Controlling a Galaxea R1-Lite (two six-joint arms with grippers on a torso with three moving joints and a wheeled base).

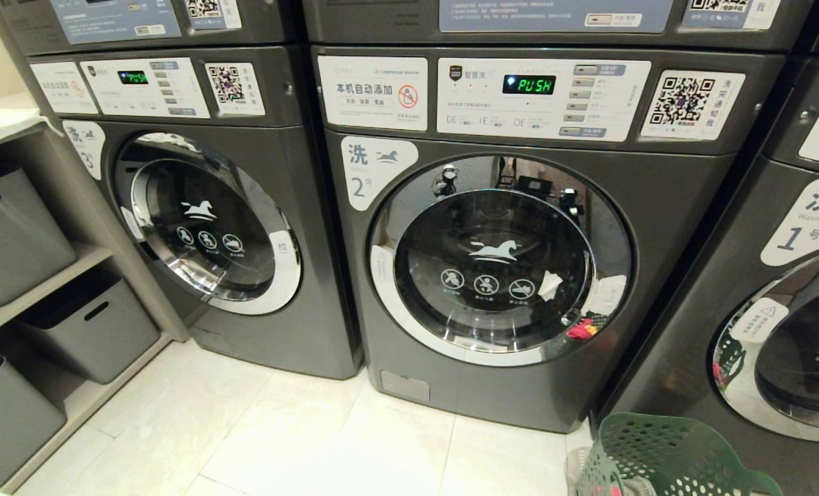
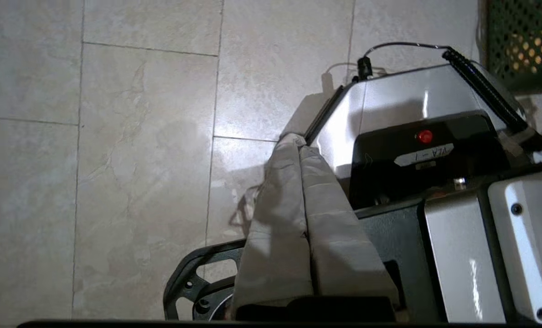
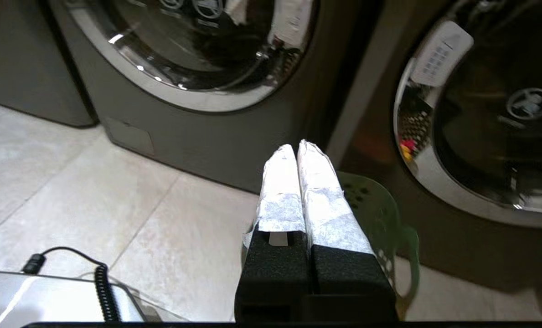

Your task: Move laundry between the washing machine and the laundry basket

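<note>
Right gripper point(image 3: 296, 150): fingers pressed together, nothing clamped between them. It points toward the lower front of the machines. The laundry basket point(image 3: 380, 214) sits directly beyond its fingertips, partly hidden behind them. The washing machine point(image 3: 234, 132) stands further out, past the basket and to one side.

Left gripper point(image 2: 300, 146): fingers also together and empty. It hangs above the tiled floor point(image 2: 116, 159), with the robot's base point(image 2: 403, 95) just beside its tips. The basket corner lies well apart, past the base.

Neither arm appears in the head view. There the washing machine's round door point(image 1: 499, 258) is shut. Behind its glass, low on one side, show white pieces and a small patch of red and yellow laundry point(image 1: 580, 329); this may partly be reflection. The basket stands on the floor near the machine's lower corner, and red cloth shows through its holes.

Task status, as a judgement: no transfer is under way. Neither gripper holds cloth, and the door is not yet opened. Opening the door and moving the garments both appear to remain.
</note>
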